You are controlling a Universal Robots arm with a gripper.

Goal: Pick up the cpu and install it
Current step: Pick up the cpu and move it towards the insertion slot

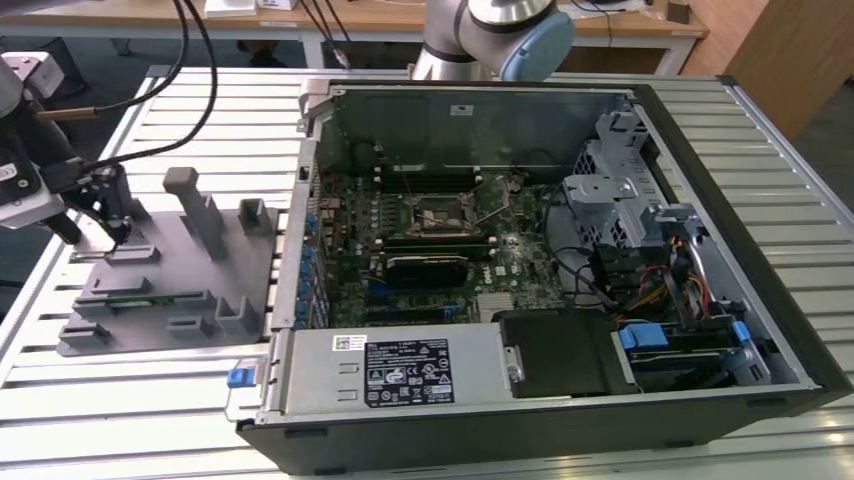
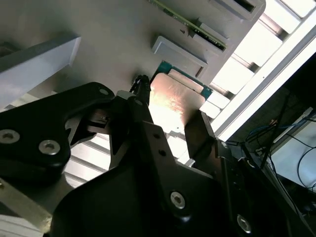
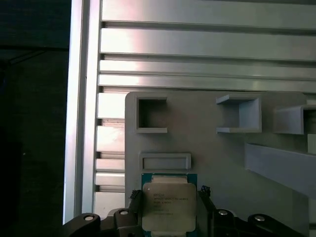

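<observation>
One black gripper (image 3: 169,192) over grey plastic fixture plate (image 3: 222,148).
Fingers (image 3: 137,196) closed on flat silvery square cpu (image 3: 168,207).

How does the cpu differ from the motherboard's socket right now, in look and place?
The cpu is a silvery plate with a green rim; the socket is a dark frame. The cpu is held above the grey fixture plate outside the computer case; the socket sits on the motherboard inside it. Both are square.

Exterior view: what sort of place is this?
Probably a robotics lab workcell for PC assembly: an open computer case on a slatted aluminium table, a grey fixture plate beside it, desks behind.
</observation>
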